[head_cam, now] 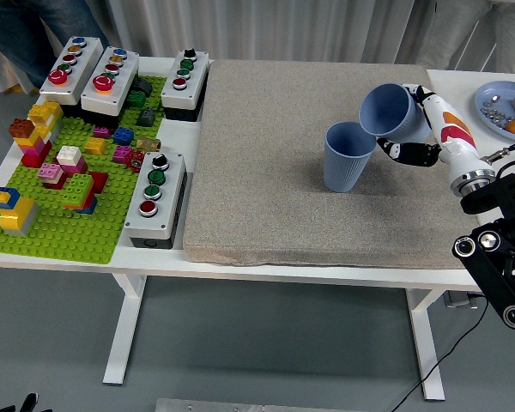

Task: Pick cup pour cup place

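Observation:
A blue cup [348,157] stands upright on the grey mat [266,172], right of its middle. My right hand [416,129] is shut on a second blue cup [386,112], held in the air just above and right of the standing one. The held cup is tilted to the left, its mouth facing left and up, its lower rim close over the standing cup's right rim. I cannot see anything inside either cup. Of the left arm only the dark fingertips show, at the bottom left edge.
A green brick baseplate [60,232] with coloured bricks fills the table's left side, with several grey button boxes [154,196] around it. A blue plate [502,107] with small items sits at the far right. People stand at the table's far side.

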Controlling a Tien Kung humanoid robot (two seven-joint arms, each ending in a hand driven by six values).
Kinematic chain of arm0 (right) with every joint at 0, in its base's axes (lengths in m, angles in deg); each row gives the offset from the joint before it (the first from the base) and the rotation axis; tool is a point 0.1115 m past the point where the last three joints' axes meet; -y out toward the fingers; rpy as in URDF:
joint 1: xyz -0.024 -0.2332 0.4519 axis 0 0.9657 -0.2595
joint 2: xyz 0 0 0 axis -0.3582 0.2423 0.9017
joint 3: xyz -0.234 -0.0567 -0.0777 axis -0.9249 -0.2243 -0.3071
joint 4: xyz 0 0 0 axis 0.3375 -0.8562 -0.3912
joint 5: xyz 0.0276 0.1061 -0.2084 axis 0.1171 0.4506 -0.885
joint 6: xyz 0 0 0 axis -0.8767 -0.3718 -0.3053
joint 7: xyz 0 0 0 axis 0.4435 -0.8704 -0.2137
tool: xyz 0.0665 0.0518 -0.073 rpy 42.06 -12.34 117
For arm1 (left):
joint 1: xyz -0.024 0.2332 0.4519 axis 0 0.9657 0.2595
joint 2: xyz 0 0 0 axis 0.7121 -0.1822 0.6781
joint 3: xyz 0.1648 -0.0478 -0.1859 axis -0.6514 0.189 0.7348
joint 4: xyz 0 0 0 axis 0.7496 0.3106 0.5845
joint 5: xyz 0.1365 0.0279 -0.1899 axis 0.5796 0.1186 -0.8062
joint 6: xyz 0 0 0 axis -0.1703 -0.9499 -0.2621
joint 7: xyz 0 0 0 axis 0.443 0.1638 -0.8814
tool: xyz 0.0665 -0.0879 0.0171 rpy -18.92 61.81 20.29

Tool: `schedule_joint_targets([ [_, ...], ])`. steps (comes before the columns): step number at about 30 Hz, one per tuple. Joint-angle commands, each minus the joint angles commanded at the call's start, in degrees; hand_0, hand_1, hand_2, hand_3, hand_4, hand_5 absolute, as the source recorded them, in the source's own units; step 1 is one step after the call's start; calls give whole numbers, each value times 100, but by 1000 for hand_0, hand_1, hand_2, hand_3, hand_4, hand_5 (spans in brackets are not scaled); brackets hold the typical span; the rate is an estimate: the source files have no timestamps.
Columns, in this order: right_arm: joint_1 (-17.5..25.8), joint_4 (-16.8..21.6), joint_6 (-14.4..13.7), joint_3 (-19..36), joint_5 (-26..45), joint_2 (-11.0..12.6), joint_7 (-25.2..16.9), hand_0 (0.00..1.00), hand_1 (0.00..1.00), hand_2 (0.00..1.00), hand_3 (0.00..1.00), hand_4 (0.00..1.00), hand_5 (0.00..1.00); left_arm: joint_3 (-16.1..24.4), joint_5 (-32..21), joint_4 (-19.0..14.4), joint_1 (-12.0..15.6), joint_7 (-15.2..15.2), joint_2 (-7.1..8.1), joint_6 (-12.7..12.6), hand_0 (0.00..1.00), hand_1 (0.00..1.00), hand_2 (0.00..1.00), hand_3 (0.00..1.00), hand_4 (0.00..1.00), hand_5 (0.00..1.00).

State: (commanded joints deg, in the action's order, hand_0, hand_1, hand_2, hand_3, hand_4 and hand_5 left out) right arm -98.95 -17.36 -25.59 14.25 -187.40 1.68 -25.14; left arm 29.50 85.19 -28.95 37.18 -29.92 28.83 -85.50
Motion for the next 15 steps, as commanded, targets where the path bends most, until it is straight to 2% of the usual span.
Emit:
schedule_joint_targets([
  [15, -87, -24, -84, -51, -584, 47, 61, 865, 717, 599, 723, 770, 281, 25, 17, 0, -18, -8, -3, -2, 713, 658, 733, 658, 468, 973],
])
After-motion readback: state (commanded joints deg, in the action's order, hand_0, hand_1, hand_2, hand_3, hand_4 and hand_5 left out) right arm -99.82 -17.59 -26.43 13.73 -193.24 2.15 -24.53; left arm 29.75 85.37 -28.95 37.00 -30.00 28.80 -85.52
